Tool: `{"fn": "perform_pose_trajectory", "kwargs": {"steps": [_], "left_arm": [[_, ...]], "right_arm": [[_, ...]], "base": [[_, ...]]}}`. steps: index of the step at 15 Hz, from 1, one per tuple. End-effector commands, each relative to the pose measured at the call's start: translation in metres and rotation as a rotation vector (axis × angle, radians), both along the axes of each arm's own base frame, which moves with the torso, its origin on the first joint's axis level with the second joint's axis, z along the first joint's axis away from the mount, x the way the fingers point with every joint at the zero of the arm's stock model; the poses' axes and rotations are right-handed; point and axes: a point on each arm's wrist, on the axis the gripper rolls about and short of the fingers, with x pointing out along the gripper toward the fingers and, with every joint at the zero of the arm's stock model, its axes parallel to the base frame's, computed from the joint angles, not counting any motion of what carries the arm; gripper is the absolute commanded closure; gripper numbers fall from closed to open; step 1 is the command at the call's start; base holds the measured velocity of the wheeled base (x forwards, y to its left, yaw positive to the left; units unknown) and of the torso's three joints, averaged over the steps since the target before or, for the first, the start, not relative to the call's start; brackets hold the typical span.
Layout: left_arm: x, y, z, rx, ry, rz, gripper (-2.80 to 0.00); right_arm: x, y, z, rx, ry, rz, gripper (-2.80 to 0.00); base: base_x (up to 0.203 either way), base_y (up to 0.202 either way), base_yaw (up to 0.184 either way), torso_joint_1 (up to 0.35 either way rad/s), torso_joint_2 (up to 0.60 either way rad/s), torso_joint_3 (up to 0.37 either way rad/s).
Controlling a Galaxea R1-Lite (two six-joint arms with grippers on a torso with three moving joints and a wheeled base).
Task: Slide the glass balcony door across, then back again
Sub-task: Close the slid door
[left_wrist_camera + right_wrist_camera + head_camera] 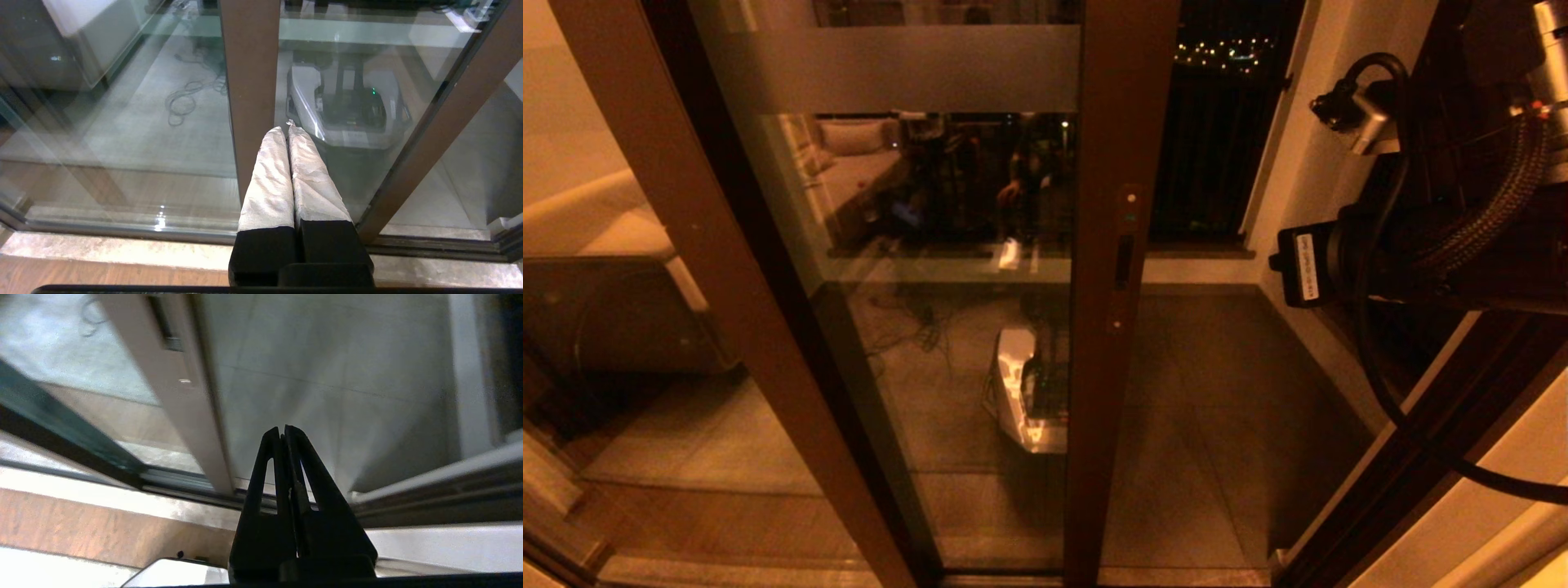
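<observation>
The glass balcony door (947,245) has a frosted band (890,69) near its top. Its brown stile (1115,367) carries a slim recessed handle (1125,261). An opening stands between the stile and the right-hand wall. My right arm (1421,245) is raised at the right, level with the handle. In the right wrist view my right gripper (282,428) is shut and empty, pointing into the opening just beside the stile (179,408), apart from it. My left gripper (288,127), with white-wrapped fingers (269,175), is shut and empty, low before a brown frame post (249,81).
An unmoving brown-framed panel (678,245) stands at the left. The balcony's tiled floor (1225,392) and dark railing (1217,147) show through the opening. A white wall (1307,204) and the right door frame (1421,457) bound it. The floor track (429,247) runs along the sill.
</observation>
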Motion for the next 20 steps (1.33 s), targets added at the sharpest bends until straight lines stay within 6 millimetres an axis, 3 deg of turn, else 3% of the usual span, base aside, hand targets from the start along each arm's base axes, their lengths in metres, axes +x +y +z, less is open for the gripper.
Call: {"fn": "perform_pose_trajectory", "kwargs": {"steps": [1, 7, 10, 16, 20], "left_arm": [[0.000, 0.000, 0.000, 0.000, 0.001, 0.001, 0.00], [0.000, 0.000, 0.000, 0.000, 0.000, 0.001, 0.00], [0.000, 0.000, 0.000, 0.000, 0.000, 0.001, 0.00], [0.000, 0.000, 0.000, 0.000, 0.001, -0.001, 0.00], [0.000, 0.000, 0.000, -0.001, 0.001, 0.001, 0.00]], "right_arm": [[0.003, 0.015, -0.002, 0.013, -0.003, 0.028, 0.00], [0.031, 0.065, -0.029, 0.013, -0.045, -0.055, 0.00], [0.038, 0.074, -0.033, 0.007, -0.104, -0.144, 0.00], [0.055, 0.093, -0.054, 0.000, -0.100, -0.134, 0.00], [0.065, 0.097, -0.058, 0.004, -0.104, -0.149, 0.00]], "base": [[0.000, 0.000, 0.000, 0.000, 0.00, 0.000], [0.000, 0.000, 0.000, 0.000, 0.00, 0.000], [0.000, 0.000, 0.000, 0.000, 0.00, 0.000], [0.000, 0.000, 0.000, 0.000, 0.00, 0.000], [0.000, 0.000, 0.000, 0.000, 0.00, 0.000]]}}
